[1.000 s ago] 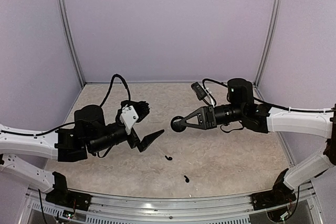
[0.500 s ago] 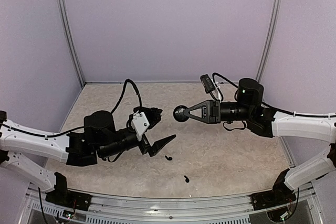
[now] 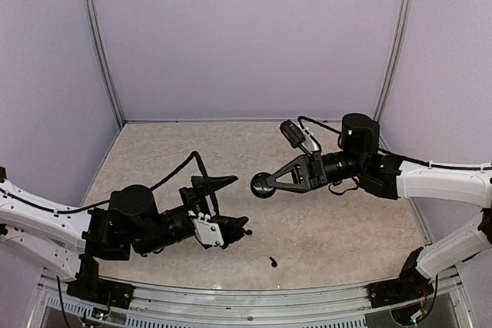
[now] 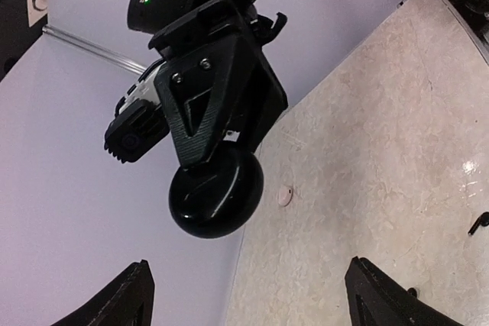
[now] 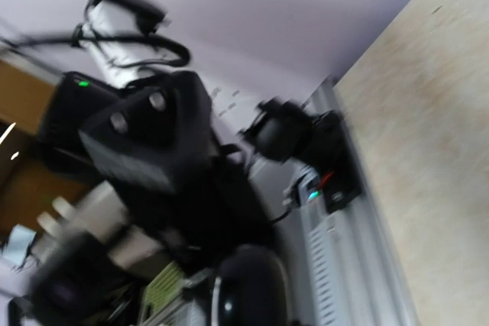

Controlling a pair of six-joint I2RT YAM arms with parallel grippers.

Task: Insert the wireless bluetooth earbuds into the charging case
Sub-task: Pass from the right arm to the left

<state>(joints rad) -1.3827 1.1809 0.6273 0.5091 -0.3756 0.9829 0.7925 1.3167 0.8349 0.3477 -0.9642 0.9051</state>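
My right gripper (image 3: 269, 183) is shut on the charging case (image 3: 262, 184), a round black puck held above the table's middle. The left wrist view shows the case (image 4: 216, 192) from below, clamped in the right fingers (image 4: 206, 104). In the blurred right wrist view it is a dark round shape (image 5: 248, 288) at the bottom. My left gripper (image 3: 234, 202) is open and empty, lower left of the case, with its fingertips (image 4: 134, 295) wide apart. One black earbud (image 3: 247, 231) lies on the table by the left gripper's lower fingertip. The other earbud (image 3: 273, 261) lies nearer the front edge.
The beige speckled table (image 3: 338, 220) is walled by lilac panels with metal posts (image 3: 100, 51). A small pale pink dot (image 4: 284, 196) sits on the table in the left wrist view. A metal rail (image 3: 246, 297) runs along the near edge.
My left gripper has swung down towards the near edge and rolled over, its lower finger now beside the first earbud. My right gripper with the case rose slightly.
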